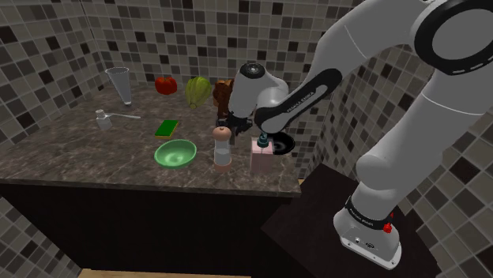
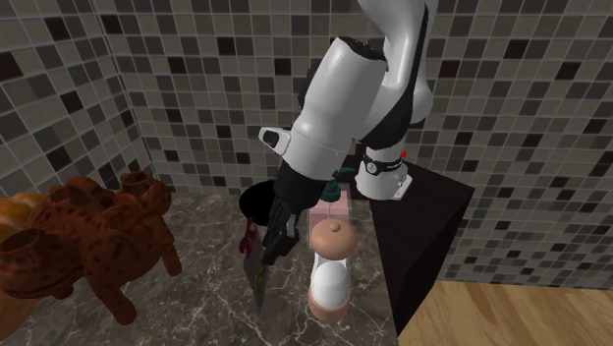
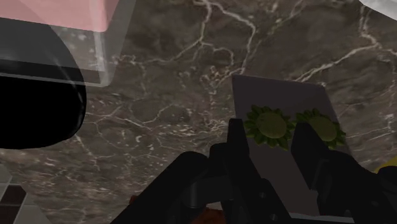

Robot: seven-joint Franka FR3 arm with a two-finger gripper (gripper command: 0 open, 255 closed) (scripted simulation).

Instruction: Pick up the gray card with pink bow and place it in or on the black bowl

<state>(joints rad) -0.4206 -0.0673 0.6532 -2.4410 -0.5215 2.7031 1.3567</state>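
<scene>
Mosaic-tiled walls (image 1: 47, 47) enclose a dark marbled counter (image 1: 95, 158), above which the gripper (image 3: 271, 130) clasps the gray card (image 3: 280, 95).

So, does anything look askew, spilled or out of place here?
The gray card stands steeply tilted at the pincer over the marble counter, instead of lying flat. In the wrist view its face carries two green flower-like ornaments. Nothing looks spilled or broken.

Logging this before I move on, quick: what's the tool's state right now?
Tool: closed, holding the gray card between its fingers.
</scene>
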